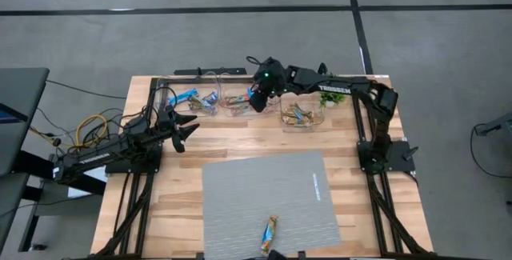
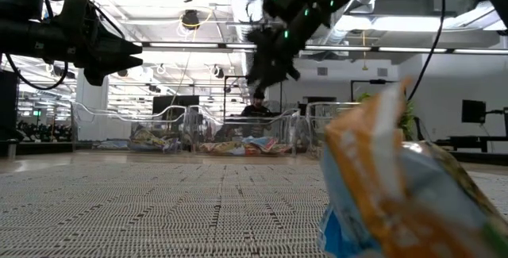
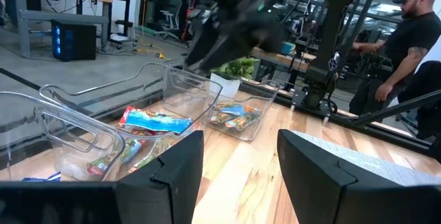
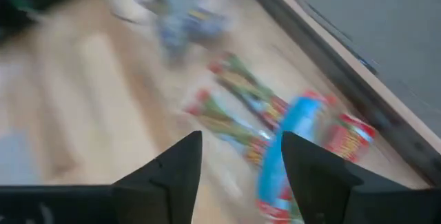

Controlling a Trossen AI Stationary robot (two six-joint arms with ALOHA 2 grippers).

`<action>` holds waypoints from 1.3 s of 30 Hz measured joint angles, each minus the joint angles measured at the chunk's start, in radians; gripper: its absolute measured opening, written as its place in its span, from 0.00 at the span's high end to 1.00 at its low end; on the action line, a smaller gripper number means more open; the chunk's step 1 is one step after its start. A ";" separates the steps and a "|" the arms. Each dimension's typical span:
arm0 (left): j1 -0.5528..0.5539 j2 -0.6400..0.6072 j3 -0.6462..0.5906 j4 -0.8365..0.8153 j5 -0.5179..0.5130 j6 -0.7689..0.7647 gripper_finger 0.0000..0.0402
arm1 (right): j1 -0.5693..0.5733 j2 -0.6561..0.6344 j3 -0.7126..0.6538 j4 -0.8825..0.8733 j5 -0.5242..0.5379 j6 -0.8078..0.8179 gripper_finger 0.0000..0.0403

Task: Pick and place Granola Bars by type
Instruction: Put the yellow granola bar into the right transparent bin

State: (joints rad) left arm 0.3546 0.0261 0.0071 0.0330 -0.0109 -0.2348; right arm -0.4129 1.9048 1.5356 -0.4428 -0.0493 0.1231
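Three clear bins stand in a row along the far edge: the left bin (image 1: pixel 205 100) holds bright blue bars, the middle bin (image 1: pixel 234 102) red-and-green ones (image 4: pixel 231 117) and a blue one (image 4: pixel 293 131), and the right bin (image 1: pixel 302 116) orange-brown ones. One orange-brown bar (image 1: pixel 270 234) lies on the grey mat (image 1: pixel 240 188) near the front edge; it looms close in the low view (image 2: pixel 397 186). My right gripper (image 1: pixel 258 100) hovers open above the middle bin, slanting down, with nothing between its fingers (image 4: pixel 241 158). My left gripper (image 1: pixel 188 128) waits open and level at the table's left.
A small green potted plant (image 1: pixel 330 98) stands at the far right, behind the right bin. Cables (image 1: pixel 92 128) trail off the table's left side. A person (image 3: pixel 406 38) stands in the room beyond the table. Bare wood lies between the bins and the mat.
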 joint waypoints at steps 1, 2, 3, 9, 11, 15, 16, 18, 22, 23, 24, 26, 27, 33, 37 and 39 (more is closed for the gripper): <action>0.000 0.000 0.000 0.000 0.000 0.000 0.56 | 0.010 -0.016 0.007 -0.003 -0.020 -0.001 0.52; 0.000 0.000 0.000 0.000 0.000 0.000 0.56 | 0.024 -0.029 0.014 -0.001 -0.037 -0.003 0.52; 0.000 0.000 0.000 0.000 0.000 0.000 0.56 | 0.039 -0.044 0.020 -0.001 -0.053 -0.013 0.51; 0.000 0.000 0.000 0.000 0.000 0.000 0.56 | 0.197 -0.136 0.027 -0.093 -0.110 -0.149 0.52; 0.000 0.000 0.000 0.000 0.000 0.000 0.56 | 0.267 -0.164 0.027 -0.141 -0.110 -0.205 0.52; 0.000 0.000 0.000 0.000 0.000 0.000 0.56 | 0.424 -0.200 0.027 -0.215 -0.110 -0.263 0.53; 0.000 0.000 0.000 0.000 0.000 0.000 0.56 | 0.463 -0.202 0.027 -0.227 -0.111 -0.263 0.53; 0.000 0.000 0.000 0.000 0.000 0.000 0.56 | 0.539 -0.202 0.027 -0.258 -0.111 -0.263 0.54; 0.000 0.000 0.000 0.000 0.000 0.000 0.56 | 0.684 -0.185 0.028 -0.311 -0.110 -0.255 0.54; 0.000 0.000 0.000 0.000 0.000 0.000 0.56 | 0.717 -0.180 0.027 -0.329 -0.109 -0.248 0.54; 0.000 0.000 0.000 0.000 0.000 0.000 0.56 | 0.748 -0.178 0.026 -0.346 -0.109 -0.242 0.54; 0.000 0.000 0.000 0.000 0.000 0.000 0.56 | 0.805 -0.155 0.031 -0.330 -0.109 -0.237 0.53; 0.000 0.000 0.000 0.000 0.000 0.000 0.56 | 0.831 -0.144 0.031 -0.333 -0.104 -0.238 0.53; 0.000 0.000 0.000 0.000 0.001 0.000 0.56 | 0.947 -0.067 0.027 -0.353 -0.098 -0.252 0.52; 0.000 0.000 0.000 0.000 0.000 0.004 0.56 | 0.993 -0.006 0.026 -0.356 -0.073 -0.303 0.52; 0.000 0.000 0.000 0.000 0.000 0.004 0.56 | 1.009 0.019 0.027 -0.349 -0.062 -0.348 0.52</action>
State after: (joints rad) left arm 0.3547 0.0261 0.0071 0.0330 -0.0108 -0.2309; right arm 0.5962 1.9235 1.5623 -0.7917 -0.1116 -0.2252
